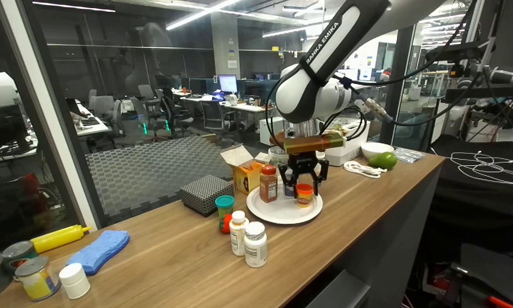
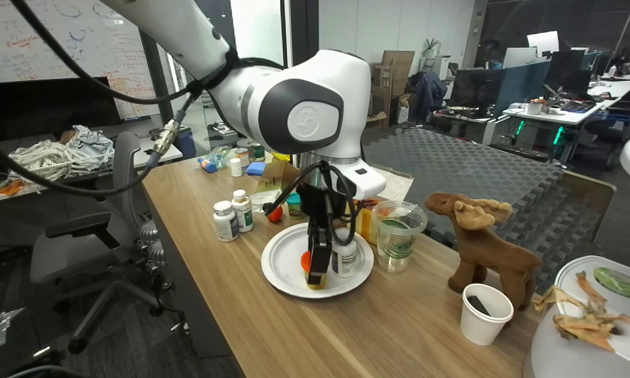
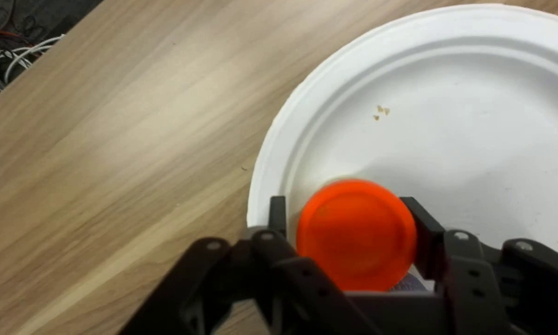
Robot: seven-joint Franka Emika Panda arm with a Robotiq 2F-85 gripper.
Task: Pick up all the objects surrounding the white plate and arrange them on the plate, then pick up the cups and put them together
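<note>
A round white plate (image 1: 282, 218) carries a red-capped reddish-brown jar (image 1: 268, 188), an orange-lidded yellow tub (image 1: 304, 199) and a white labelled bottle (image 2: 345, 260). A white paper cup (image 2: 485, 322) holds something dark; an open orange carton (image 1: 246, 179) shows orange contents. Two white-capped bottles (image 1: 255, 248) stand near the plate on the brown wooden surface (image 1: 188, 273), a grey office chair (image 2: 126, 178) beside it. The black pincer (image 3: 348, 215), parted around the tub's lid, stands clear of it at one finger; contact at the other is unclear.
</note>
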